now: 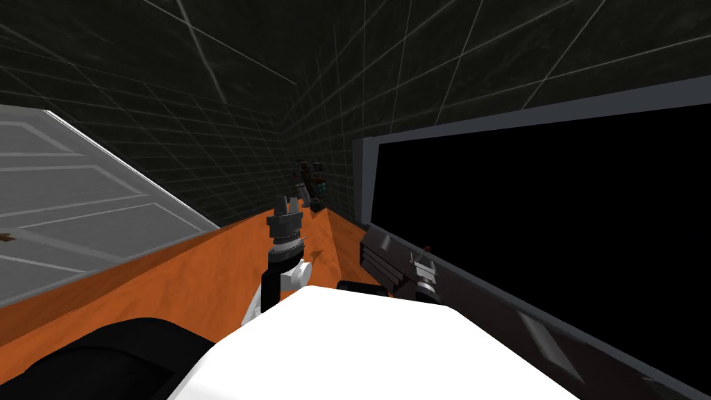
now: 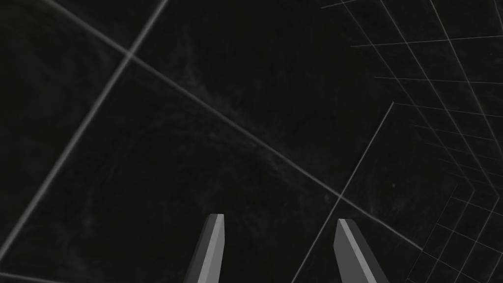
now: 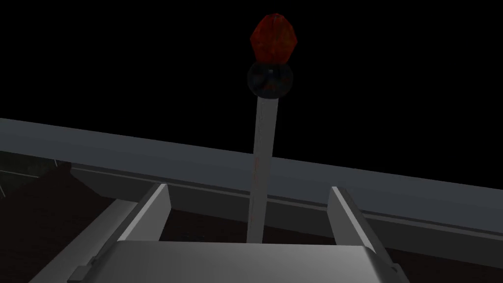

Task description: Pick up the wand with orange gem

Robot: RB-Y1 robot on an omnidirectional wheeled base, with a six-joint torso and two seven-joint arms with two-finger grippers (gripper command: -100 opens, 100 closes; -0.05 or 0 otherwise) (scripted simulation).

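Observation:
The wand has a thin grey shaft (image 3: 263,147), a dark ball and an orange-red gem (image 3: 273,32) at its far end. The shaft runs out between the fingers of my right gripper (image 3: 250,191), which is open, with a wide gap on each side of it. In the head view my right gripper (image 1: 423,267) is low beside the window frame, with a tiny red speck, the gem (image 1: 427,248), just past it. Above the orange counter my left gripper (image 1: 287,203) points up at the dark tiled wall, open (image 2: 280,221) and holding nothing.
The orange counter (image 1: 208,271) narrows toward a far corner where several small dark items (image 1: 310,184) stand. A grey-framed window (image 1: 486,118) with a black area behind it lines the right side. A grey panelled surface (image 1: 83,201) lies to the left.

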